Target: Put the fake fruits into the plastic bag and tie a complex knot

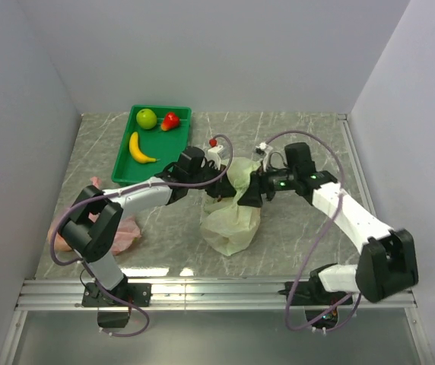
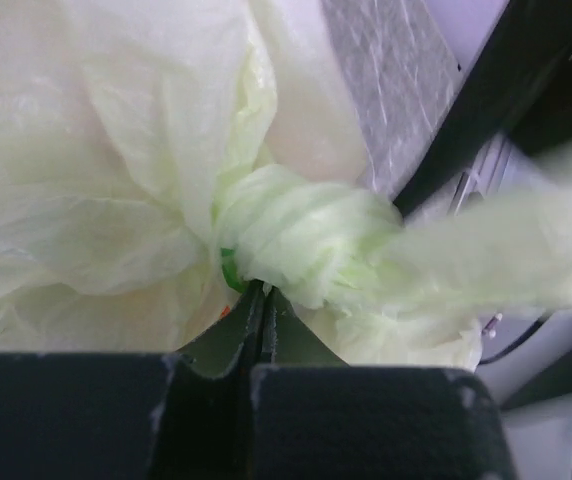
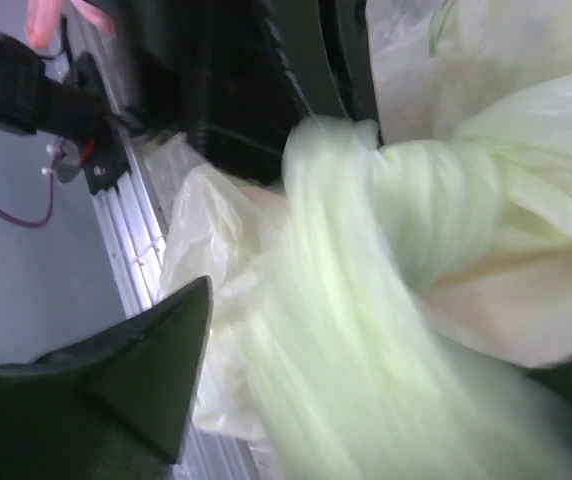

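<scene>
Near the middle of the worktop (image 1: 309, 144), the left hand (image 2: 261, 300) pinches the plastic bag (image 1: 233, 224) beneath its knot (image 2: 306, 235); the right hand (image 1: 245, 196) stands open, bag film running between.

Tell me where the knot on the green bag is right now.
In the top view the knot sits mid-table on the plastic bag, between the left pincer and right pincer, right of the green tray.

Arm links (image 1: 138, 194): white shells, black joints
Cables (image 1: 321, 239): purple loops
Right arm (image 1: 347, 213): green status light
Left gripper (image 2: 259, 310): black
</scene>
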`<state>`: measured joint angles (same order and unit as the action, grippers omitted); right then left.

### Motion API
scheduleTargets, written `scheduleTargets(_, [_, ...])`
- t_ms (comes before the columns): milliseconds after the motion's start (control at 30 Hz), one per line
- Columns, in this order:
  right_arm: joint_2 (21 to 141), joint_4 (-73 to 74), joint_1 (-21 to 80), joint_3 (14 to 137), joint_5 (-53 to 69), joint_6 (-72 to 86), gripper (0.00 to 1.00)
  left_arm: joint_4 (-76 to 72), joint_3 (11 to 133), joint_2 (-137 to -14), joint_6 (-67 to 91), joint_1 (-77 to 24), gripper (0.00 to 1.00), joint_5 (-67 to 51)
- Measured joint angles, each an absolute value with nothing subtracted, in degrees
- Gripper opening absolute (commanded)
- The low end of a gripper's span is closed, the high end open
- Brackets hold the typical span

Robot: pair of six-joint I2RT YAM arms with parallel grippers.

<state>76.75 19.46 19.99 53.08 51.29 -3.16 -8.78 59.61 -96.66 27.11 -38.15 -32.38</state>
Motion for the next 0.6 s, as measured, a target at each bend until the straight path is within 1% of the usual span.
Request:
scheduleTargets(67, [72.40,20.67,18.13,52.53,51.72,-3.84,0.96,-8.67,58.59,-96.33,27.09,-37.93,0.00,-32.95])
scheduleTargets(267, [58.41,22.17,14.81,49.56,49.60,-6.22,0.98,-8.29,58.30,-96.25,26.39,-37.47,0.01,-33.85])
scheduleTargets(300, [56.60,22.11,14.48,48.73,48.21,-5.54,0.96,-8.23,58.30,-96.25,26.22,-37.47,0.00,-33.91])
scheduleTargets(367, [54.11,22.02,13.34,47.35,45.32,-3.88,0.75,-8.23,58.30,-96.25,25.93,-37.47,0.00,-34.26])
scheduleTargets(400, [53.58,22.06,12.84,46.94,44.21,-3.31,0.52,-8.16,58.30,-96.25,25.71,-37.47,0.01,-34.37])
scheduleTargets(433, [53.25,21.61,11.97,46.35,43.11,-3.16,0.42,-8.05,58.30,-96.25,25.56,-37.47,0.01,-34.59])
scheduleTargets(467, [53.19,21.19,11.16,45.69,42.13,-2.72,0.37,-7.90,58.30,-96.25,25.47,-37.47,0.01,-34.70])
scheduleTargets(500, [53.47,20.47,10.44,44.86,40.88,-2.24,0.35,-7.86,58.30,-96.27,25.23,-37.47,0.00,-34.83])
scheduleTargets(600, [56.51,18.55,9.30,43.33,38.28,-1.34,0.34,-7.84,58.33,-96.29,25.12,-37.43,0.01,-35.68])
